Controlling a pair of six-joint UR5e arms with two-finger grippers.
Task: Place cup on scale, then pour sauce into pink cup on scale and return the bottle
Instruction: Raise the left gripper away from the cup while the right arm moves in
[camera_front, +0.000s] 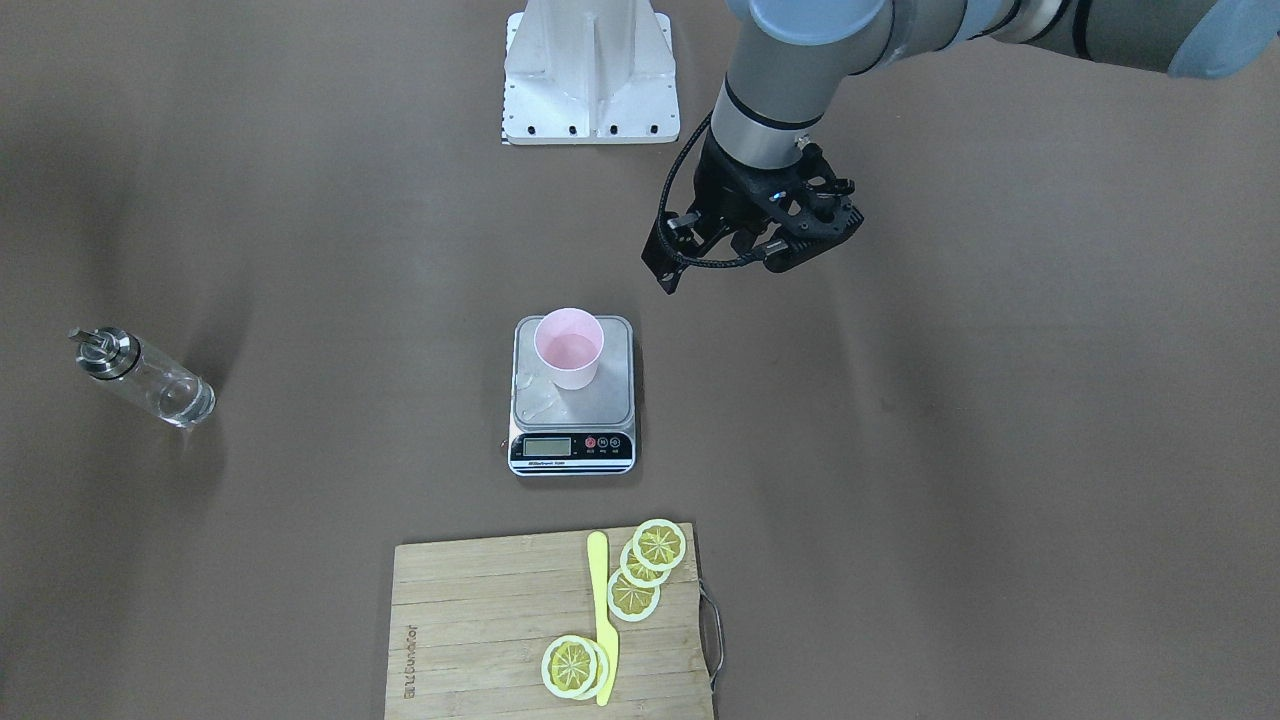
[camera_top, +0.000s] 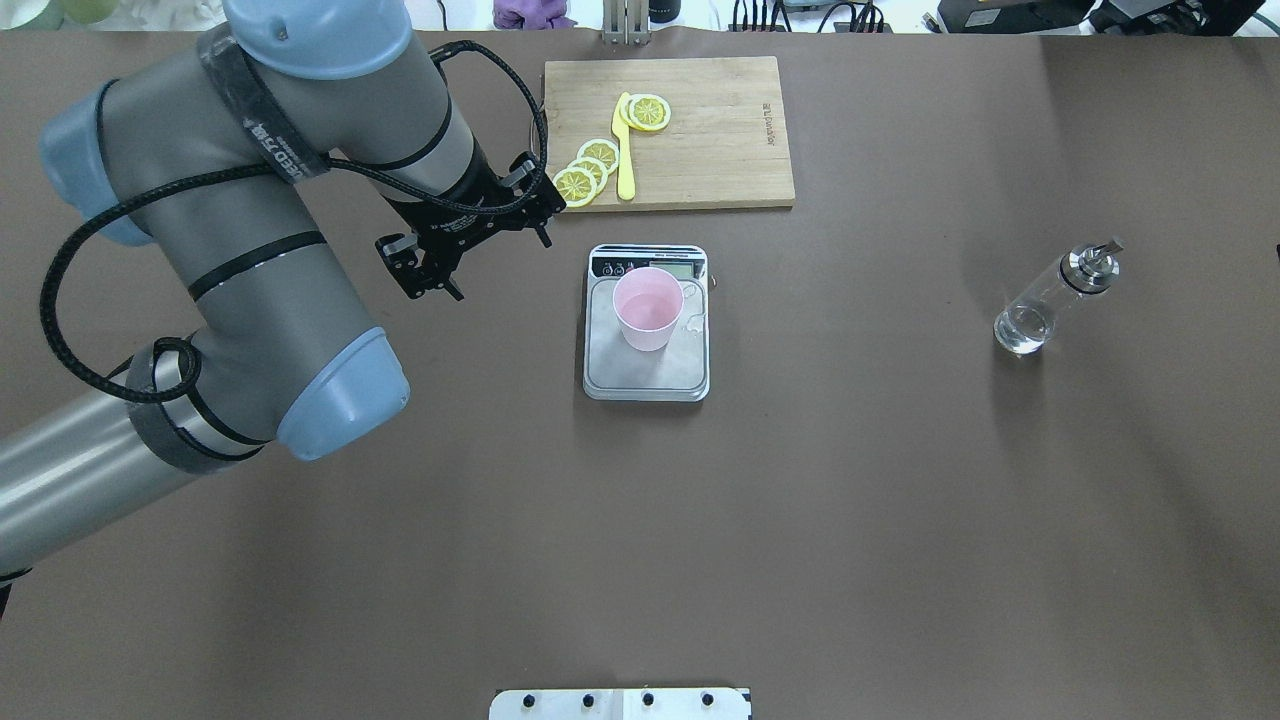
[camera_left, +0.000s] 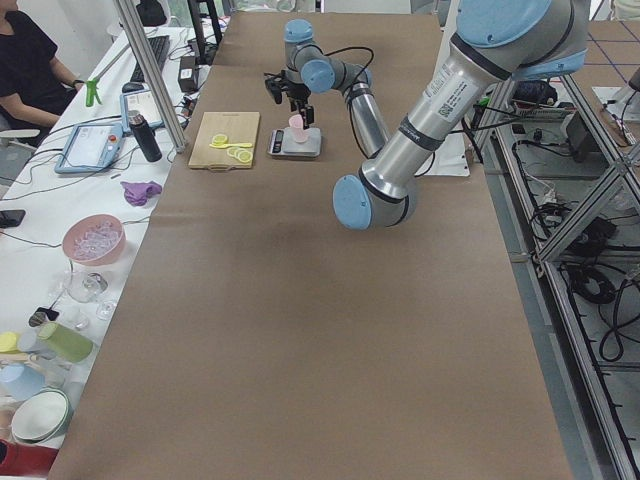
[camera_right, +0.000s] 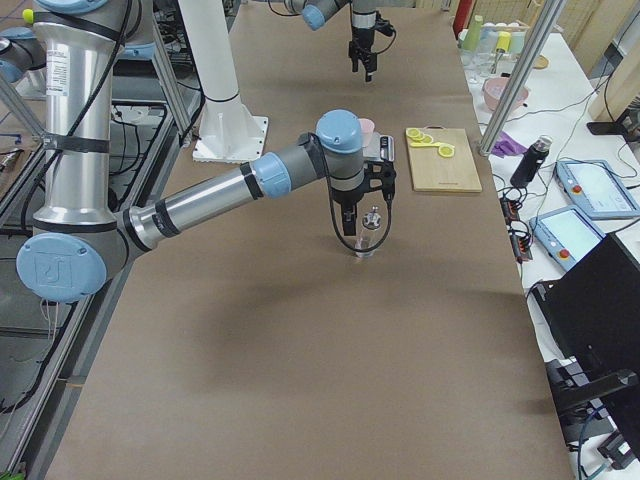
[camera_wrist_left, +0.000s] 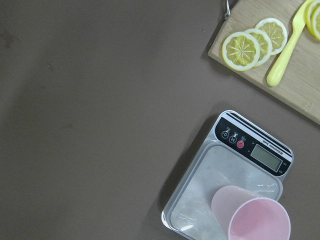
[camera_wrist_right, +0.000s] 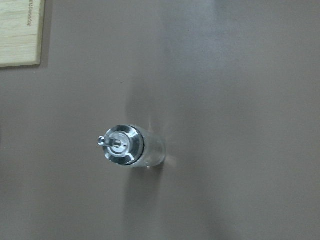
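The pink cup (camera_front: 570, 350) stands upright on the scale (camera_front: 600, 400), toward its back half; both also show in the overhead view, cup (camera_top: 648, 310) and scale (camera_top: 650, 378). My left gripper (camera_front: 735, 255) is open and empty, hovering beside the scale on the robot's left, apart from the cup. The clear glass bottle (camera_top: 1050, 300) with its metal spout stands upright far out on the robot's right, with a little clear sauce at its bottom. The right wrist view looks straight down on the bottle (camera_wrist_right: 132, 145) and shows no fingers. My right gripper (camera_right: 350, 215) hangs beside the bottle (camera_right: 370, 238); it is open.
A wooden cutting board (camera_top: 720, 130) with lemon slices (camera_top: 590, 170) and a yellow knife (camera_top: 624, 150) lies just beyond the scale. The robot's white base (camera_front: 590, 80) stands behind the scale. A few wet glints (camera_front: 535, 400) lie on the scale platform.
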